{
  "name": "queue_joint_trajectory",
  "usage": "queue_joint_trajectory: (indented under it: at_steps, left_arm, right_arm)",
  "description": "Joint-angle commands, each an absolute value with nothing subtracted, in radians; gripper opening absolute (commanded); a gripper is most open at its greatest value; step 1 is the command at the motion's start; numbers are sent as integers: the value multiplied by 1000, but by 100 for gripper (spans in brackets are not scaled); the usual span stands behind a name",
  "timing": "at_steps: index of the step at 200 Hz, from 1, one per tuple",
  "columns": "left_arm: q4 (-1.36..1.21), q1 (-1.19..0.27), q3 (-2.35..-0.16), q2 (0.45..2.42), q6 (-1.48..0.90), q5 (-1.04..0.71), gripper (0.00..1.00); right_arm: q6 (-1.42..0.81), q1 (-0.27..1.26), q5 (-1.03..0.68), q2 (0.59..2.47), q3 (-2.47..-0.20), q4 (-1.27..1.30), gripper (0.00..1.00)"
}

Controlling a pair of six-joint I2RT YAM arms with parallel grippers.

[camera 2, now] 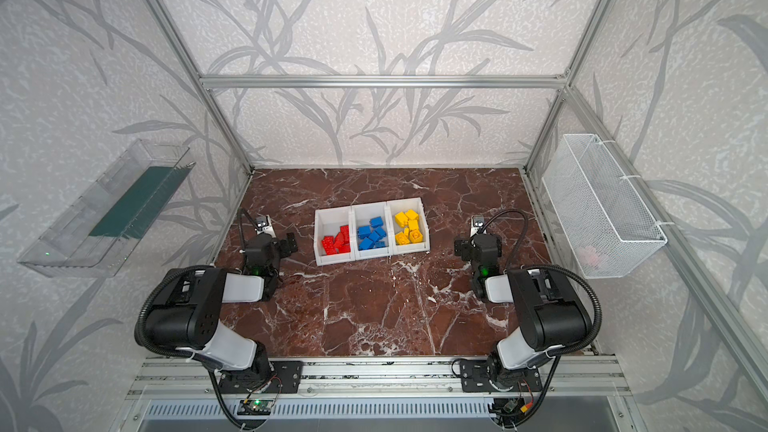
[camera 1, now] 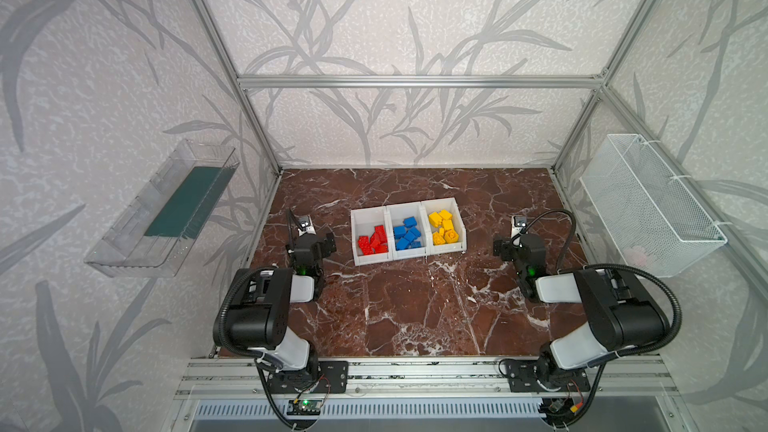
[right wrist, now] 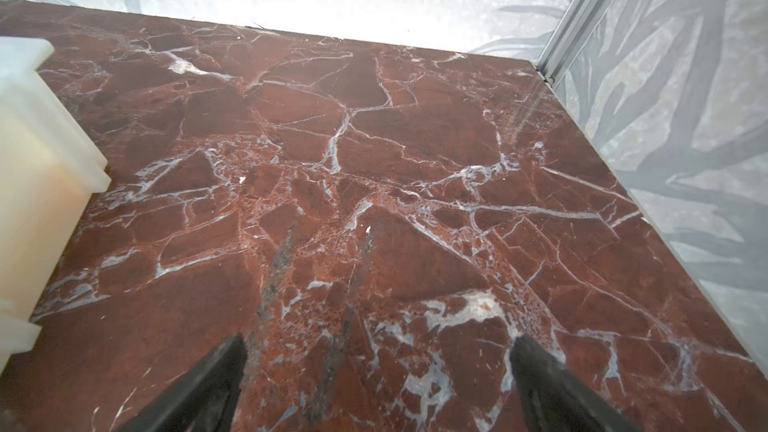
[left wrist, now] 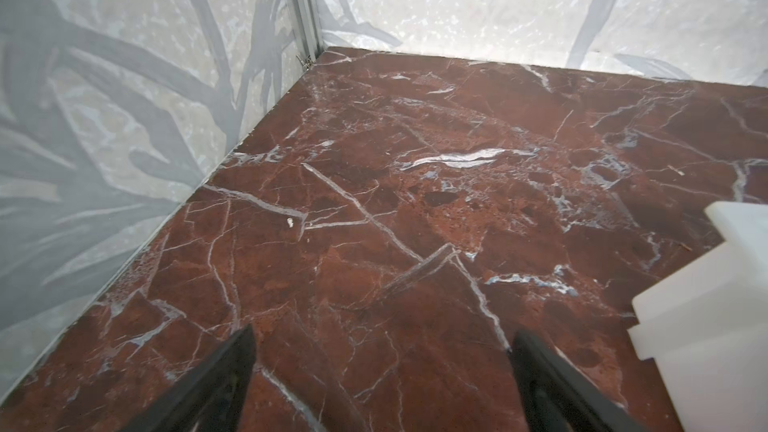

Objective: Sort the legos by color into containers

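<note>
Left end effector and right end effector stand wide, empty; sorting looks done, so retreat clear of white plastic bins.

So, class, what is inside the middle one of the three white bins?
The middle bin holds only blue legos, heaped toward the robot's end. Bricks lower in the heap and the bottom beneath it are covered, so no exact count.

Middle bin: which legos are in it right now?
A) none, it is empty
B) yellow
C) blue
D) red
C: in a top view the middle bin holds only blue legos.
</note>
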State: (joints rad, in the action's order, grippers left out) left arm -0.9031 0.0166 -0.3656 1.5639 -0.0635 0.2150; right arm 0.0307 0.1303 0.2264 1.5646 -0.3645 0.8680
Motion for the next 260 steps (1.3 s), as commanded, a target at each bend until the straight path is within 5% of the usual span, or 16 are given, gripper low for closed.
queue_joint_trajectory:
  at_steps: [1,163,206,223,241,260]
  left_arm:
    - [-954,18,-369,1567,-57,200,99]
    - [-961,13,-371,1572,-39,177,99]
    - [-1150,8,-282,1581,-13,120,99]
    - [-955,10,-375,1574,-35,174,99]
    - [-949,11,-378,1574,-36,178,99]
    - [-968,9,-364,1570,-36,177,99]
  right_arm:
    - [28,126,225,1546,-384,891,99]
    - [28,126,223,1543,-380,894,99]
    - [55,127,181,1598,-161,1370,99]
    - [46,126,227,1618,-240,1265,99]
    - [37,127,204,1520,-419,776,99]
    - [57,127,200,1597,-351,1042,99]
